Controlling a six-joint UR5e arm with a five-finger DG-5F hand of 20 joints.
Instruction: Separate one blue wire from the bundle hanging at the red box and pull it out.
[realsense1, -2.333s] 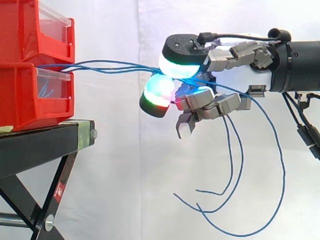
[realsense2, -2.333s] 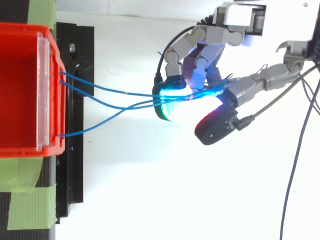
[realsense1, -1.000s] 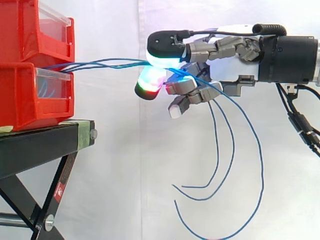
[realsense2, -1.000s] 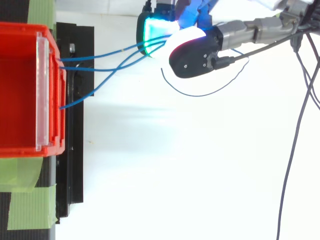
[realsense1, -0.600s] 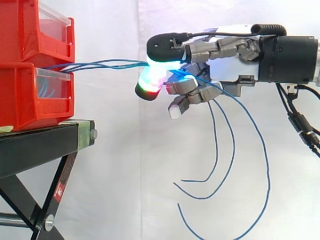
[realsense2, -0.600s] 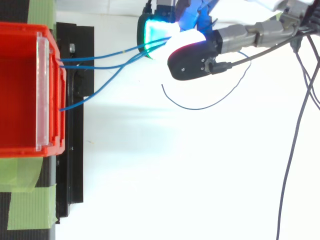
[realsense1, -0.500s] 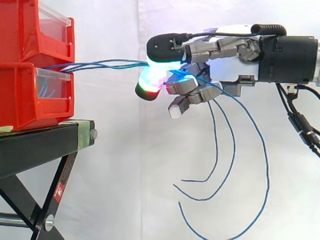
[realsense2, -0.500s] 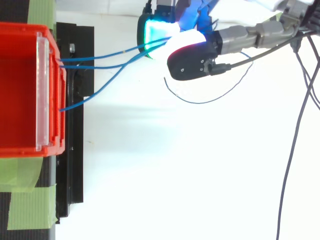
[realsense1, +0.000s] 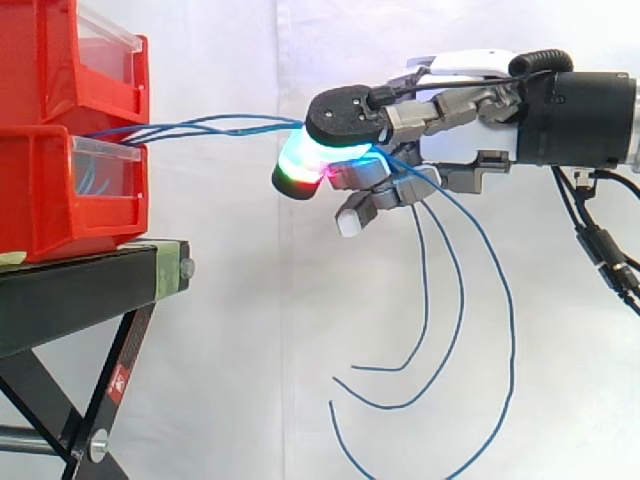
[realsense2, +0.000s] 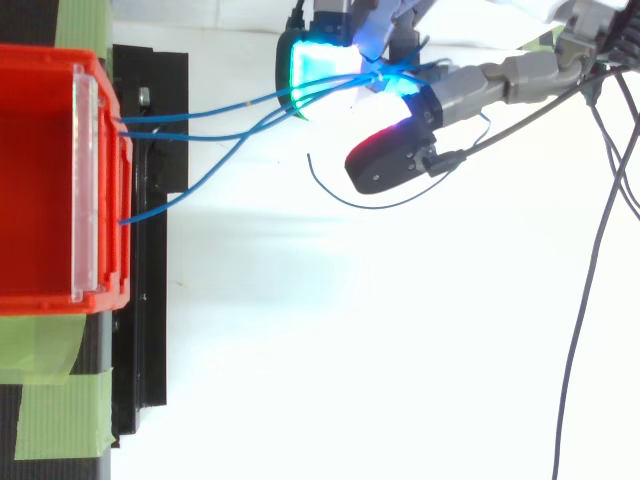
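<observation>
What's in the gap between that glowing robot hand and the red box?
The blue wires span it, running from the red box to the hand, which pinches them; both the side and top views show this.

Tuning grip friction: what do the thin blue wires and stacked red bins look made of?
The thin blue wires: probably plastic-insulated, smooth, faintly glossy; they hang in springy curves without kinks. The stacked red bins: moulded plastic, semi-gloss, judging by uniform colour and rounded rims; their front windows look clear plastic.

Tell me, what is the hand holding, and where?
The hand pinches the thin blue wires between its glowing pads, partway along, between the red plastic box and their dangling ends.
</observation>
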